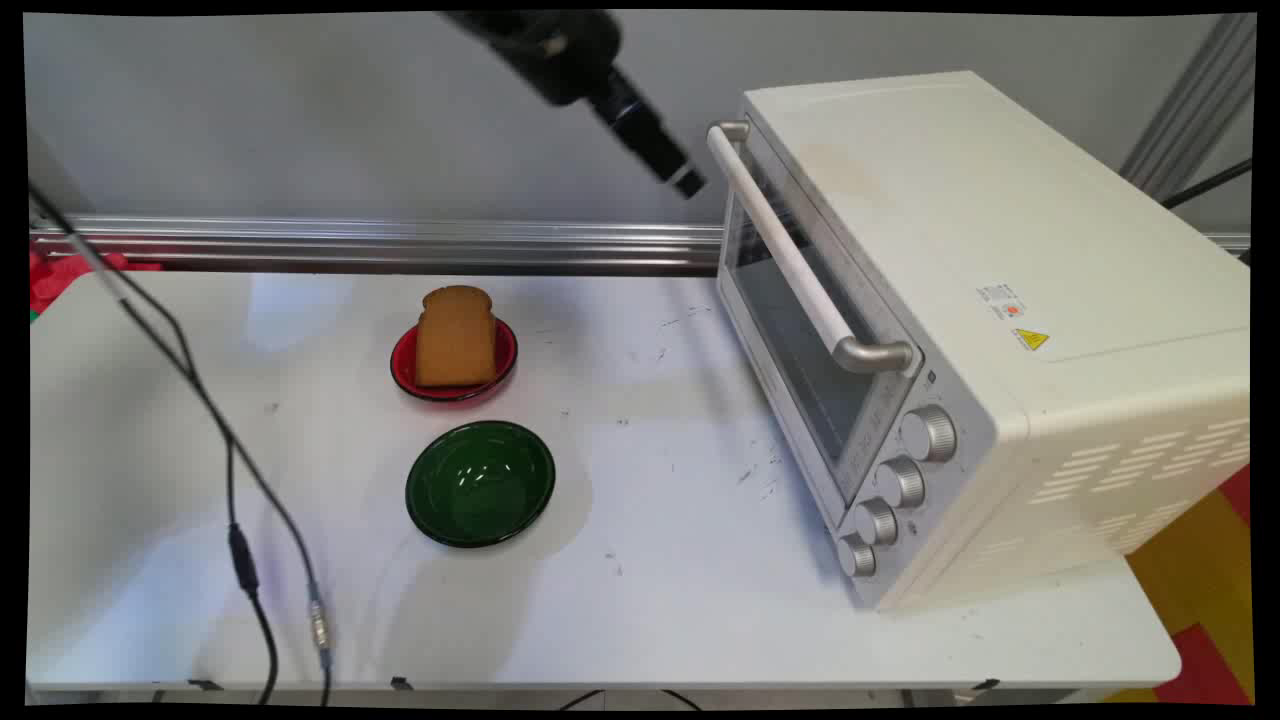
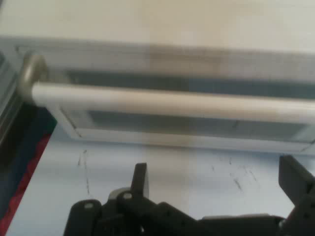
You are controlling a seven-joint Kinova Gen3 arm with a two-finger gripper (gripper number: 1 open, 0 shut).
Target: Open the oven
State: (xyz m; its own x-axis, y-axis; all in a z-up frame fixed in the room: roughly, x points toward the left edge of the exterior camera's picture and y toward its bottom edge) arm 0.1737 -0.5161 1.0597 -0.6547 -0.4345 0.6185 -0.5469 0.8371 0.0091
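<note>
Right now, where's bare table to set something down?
Widest bare stretch: between the green bowl and the toaster oven, running to the table's near edge. Another lies left of the red plate holding toast, though cables hang across it. Tight spots: the gap between plate and bowl, and under the oven's handle, where the open fingers hover.

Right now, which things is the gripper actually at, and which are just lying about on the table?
At the gripper:
- gripper, open, raised, close to the handle but not touching it
- oven, door shut

Lying about:
- toast on the red dish
- green bowl, nothing in it
- cables hanging at the left
</note>
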